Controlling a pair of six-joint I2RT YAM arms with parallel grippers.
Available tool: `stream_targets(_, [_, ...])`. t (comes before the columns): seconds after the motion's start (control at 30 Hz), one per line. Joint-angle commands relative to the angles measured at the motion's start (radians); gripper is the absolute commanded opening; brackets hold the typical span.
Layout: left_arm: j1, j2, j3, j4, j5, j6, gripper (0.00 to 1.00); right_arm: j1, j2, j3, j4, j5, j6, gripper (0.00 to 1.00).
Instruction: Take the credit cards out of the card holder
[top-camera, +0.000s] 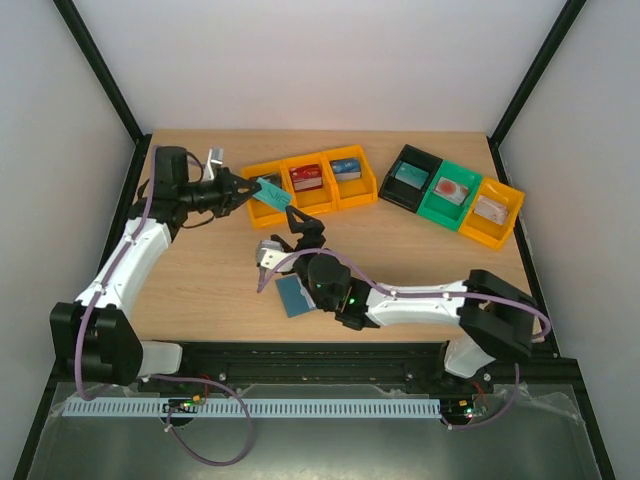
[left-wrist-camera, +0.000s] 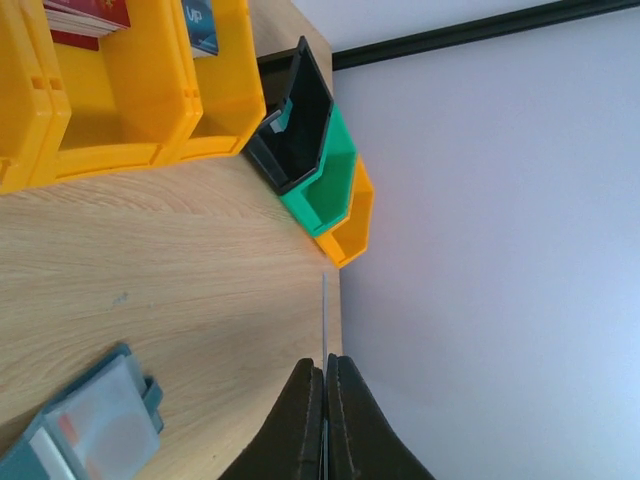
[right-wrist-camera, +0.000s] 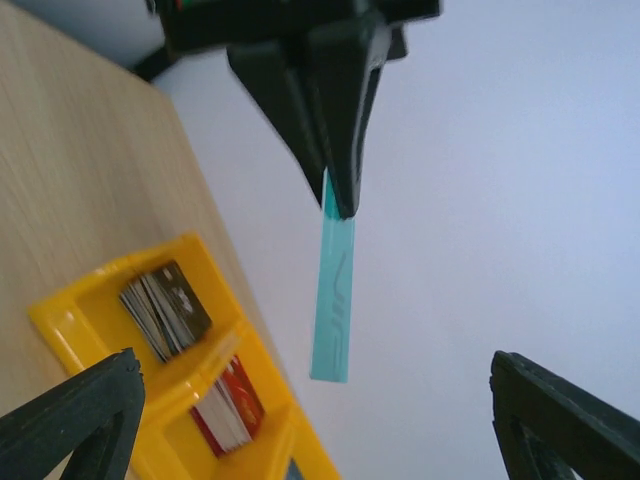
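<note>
My left gripper (top-camera: 250, 188) is shut on a teal credit card (top-camera: 272, 192) and holds it in the air over the left end of the yellow bins. In the left wrist view that credit card (left-wrist-camera: 325, 315) shows edge-on, pinched between the closed fingers (left-wrist-camera: 305, 420). The right wrist view shows the card (right-wrist-camera: 332, 300) hanging from the left gripper's dark fingers (right-wrist-camera: 335, 120). My right gripper (top-camera: 298, 228) stands open and empty just below the card, its gripper (right-wrist-camera: 315, 430) spread wide. The teal card holder (top-camera: 293, 296) lies shut on the table beside the right arm, and the card holder (left-wrist-camera: 95, 425) shows a pale face.
A yellow three-part bin (top-camera: 275, 215) at the back holds stacks of cards (right-wrist-camera: 165, 310). To its right stand a black bin (top-camera: 408, 175), a green bin (top-camera: 447, 190) and a yellow bin (top-camera: 492, 212), each with a card in it. White walls close in the table.
</note>
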Motion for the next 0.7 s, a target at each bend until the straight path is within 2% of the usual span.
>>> stream_targets(0.0, [-0.002, -0.036, -0.051, 0.059, 0.013, -0.112, 0.02, -0.001, 0.070, -0.002, 0.268, 0.128, -0.201, 0.90])
stream_targets(0.1, [-0.002, -0.052, -0.076, 0.065, 0.016, -0.116, 0.02, -0.008, 0.136, 0.010, 0.374, 0.175, -0.257, 0.84])
stream_targets(0.2, [-0.003, -0.052, -0.078, 0.074, 0.018, -0.121, 0.02, -0.012, 0.191, 0.037, 0.394, 0.200, -0.313, 0.80])
stream_targets(0.27, [-0.007, -0.048, -0.078, 0.082, 0.021, -0.126, 0.02, -0.014, 0.219, 0.054, 0.408, 0.206, -0.324, 0.72])
stream_targets(0.33, [-0.011, -0.049, -0.082, 0.092, 0.029, -0.129, 0.02, -0.018, 0.238, 0.073, 0.408, 0.212, -0.335, 0.60])
stream_targets(0.4, [-0.014, -0.053, -0.089, 0.095, 0.031, -0.128, 0.02, -0.019, 0.257, 0.090, 0.432, 0.221, -0.348, 0.41])
stream_targets(0.53, [-0.020, -0.057, -0.102, 0.100, 0.035, -0.128, 0.02, -0.025, 0.277, 0.135, 0.438, 0.274, -0.342, 0.32])
stream_targets(0.63, [-0.024, -0.058, -0.111, 0.105, 0.038, -0.127, 0.02, -0.030, 0.273, 0.144, 0.436, 0.287, -0.334, 0.05])
stream_targets(0.67, [-0.027, -0.057, -0.113, 0.106, 0.041, -0.128, 0.02, -0.032, 0.270, 0.143, 0.441, 0.287, -0.334, 0.02])
